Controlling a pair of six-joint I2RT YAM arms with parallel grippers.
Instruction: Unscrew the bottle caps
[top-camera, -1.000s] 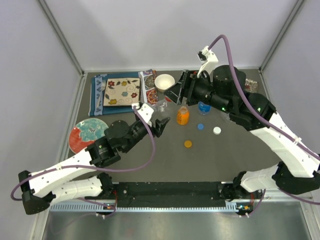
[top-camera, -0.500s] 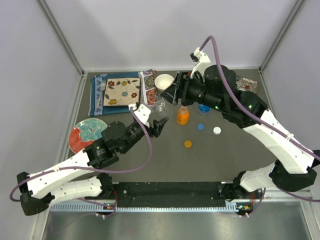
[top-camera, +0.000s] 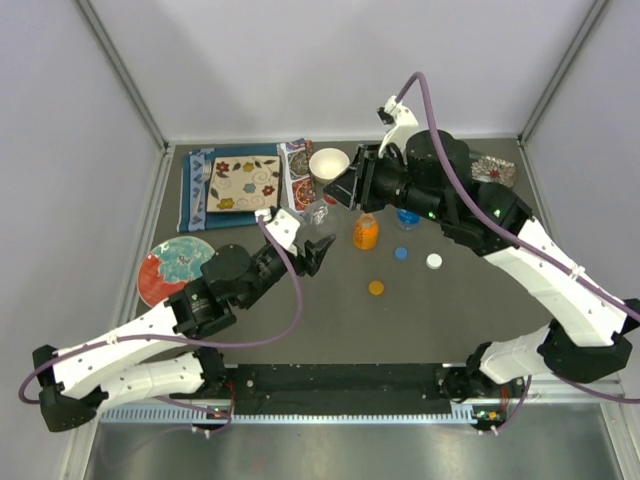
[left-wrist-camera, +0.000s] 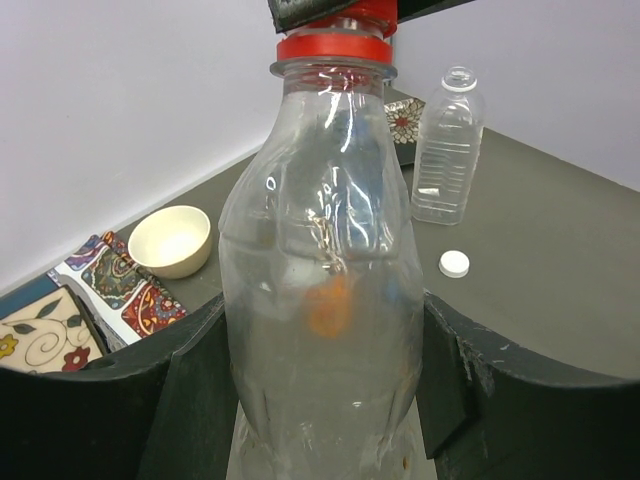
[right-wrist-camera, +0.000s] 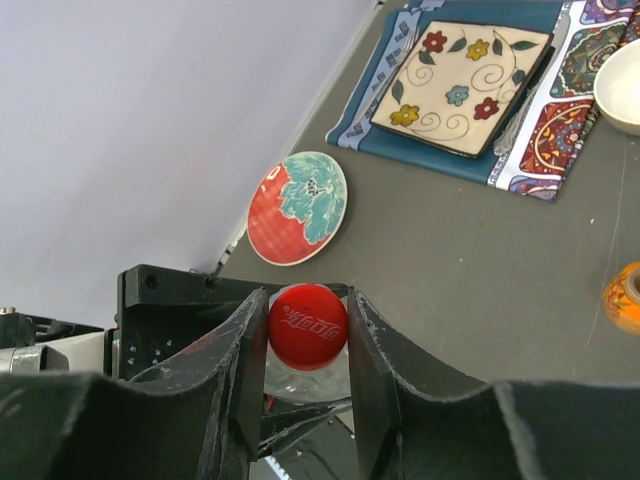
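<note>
My left gripper (left-wrist-camera: 322, 310) is shut on the body of the wide clear bottle (left-wrist-camera: 320, 230), held upright; in the top view this gripper (top-camera: 318, 247) is mid-table with the bottle (top-camera: 320, 213) just beyond it. The red cap (right-wrist-camera: 307, 325) is on the bottle's neck, and my right gripper (right-wrist-camera: 306, 305) is shut on it from above (top-camera: 343, 190). The slim clear bottle (left-wrist-camera: 447, 150) stands uncapped behind. The short orange bottle (top-camera: 366, 232) and the blue-tinted bottle (top-camera: 407, 215) stand nearby. The blue cap (top-camera: 401, 253), white cap (top-camera: 434, 261) and orange cap (top-camera: 376, 288) lie loose.
A white bowl (top-camera: 329, 163) sits at the back beside patterned cloths and a square flowered plate (top-camera: 243, 183). A round red and teal plate (top-camera: 175, 268) lies at the left. A flower-patterned box is at the back right.
My right gripper has closed on the red cap. My left arm has kept the bottle nearly still.
</note>
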